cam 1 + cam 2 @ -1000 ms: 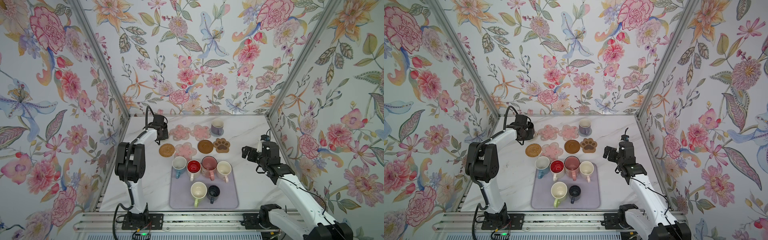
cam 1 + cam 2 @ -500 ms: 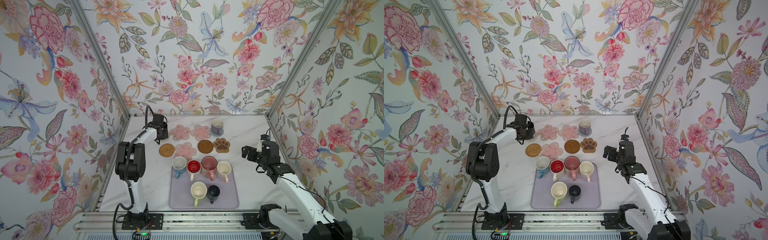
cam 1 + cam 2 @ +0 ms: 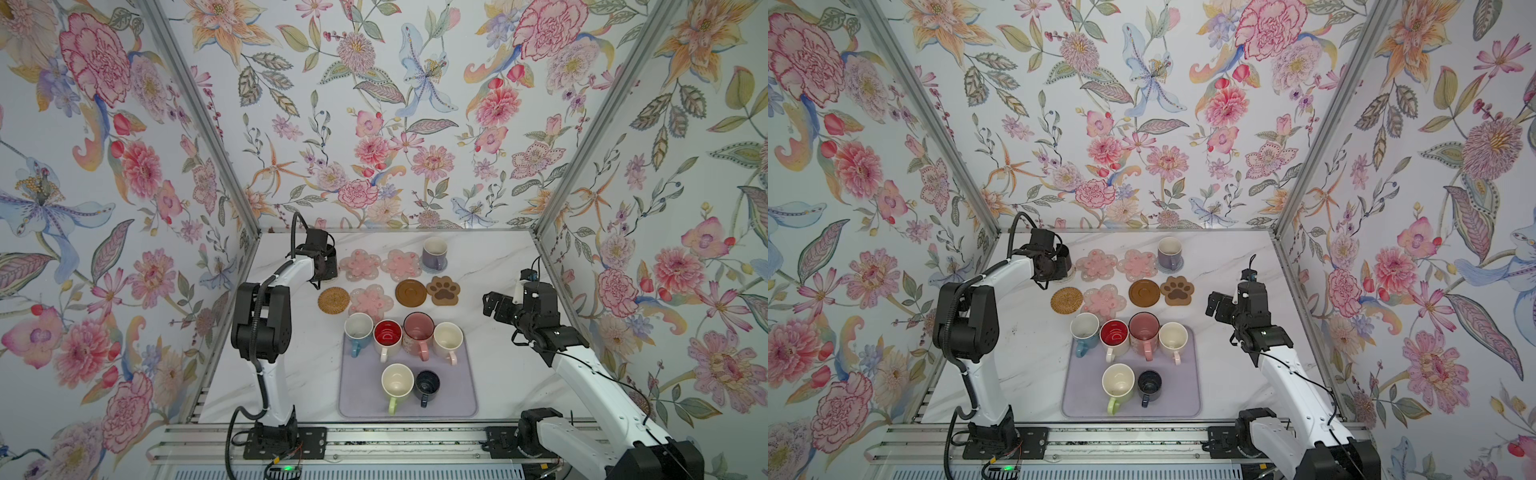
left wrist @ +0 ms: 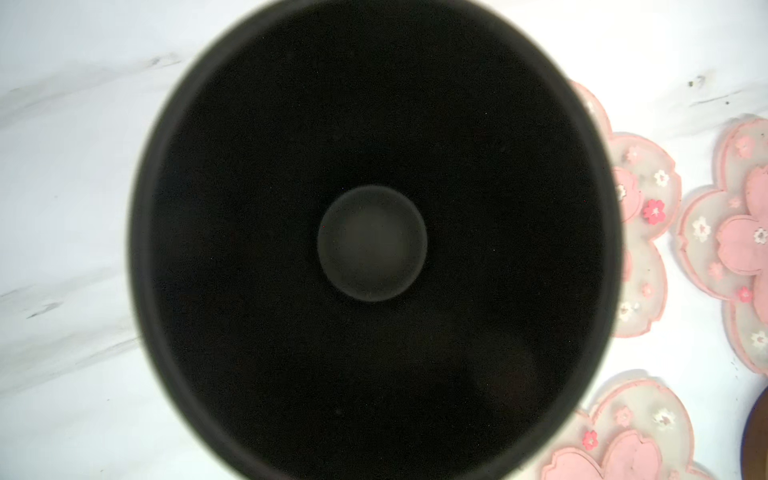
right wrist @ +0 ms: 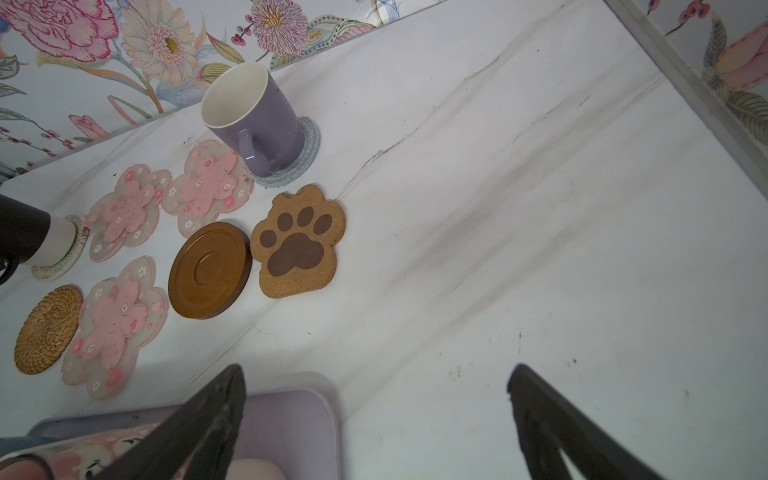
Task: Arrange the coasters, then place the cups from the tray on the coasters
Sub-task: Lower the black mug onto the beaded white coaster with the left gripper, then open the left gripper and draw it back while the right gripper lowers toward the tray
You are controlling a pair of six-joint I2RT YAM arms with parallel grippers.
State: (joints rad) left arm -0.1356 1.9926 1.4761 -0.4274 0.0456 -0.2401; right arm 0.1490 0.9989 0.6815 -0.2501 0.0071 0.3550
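Observation:
My left gripper (image 3: 320, 262) is at the far left of the table, shut on the black cup (image 4: 374, 241), whose inside fills the left wrist view and hides the jaws. That cup's base rests on a beige woven coaster (image 5: 62, 257). The lavender cup (image 3: 434, 253) stands on a grey-blue coaster (image 5: 309, 141). Three pink flower coasters (image 3: 360, 264), a tan woven round (image 3: 333, 300), a brown disc (image 3: 411, 292) and a paw-print coaster (image 3: 444, 290) lie bare. Several cups stand on the lavender tray (image 3: 361, 399). My right gripper (image 5: 376, 374) hangs open and empty to the tray's right.
The floral walls close in the marble table on three sides, with metal corner posts (image 3: 552, 199). The arm bases sit on a rail (image 3: 374, 440) at the front edge. Bare marble (image 3: 498, 257) lies right of the paw-print coaster.

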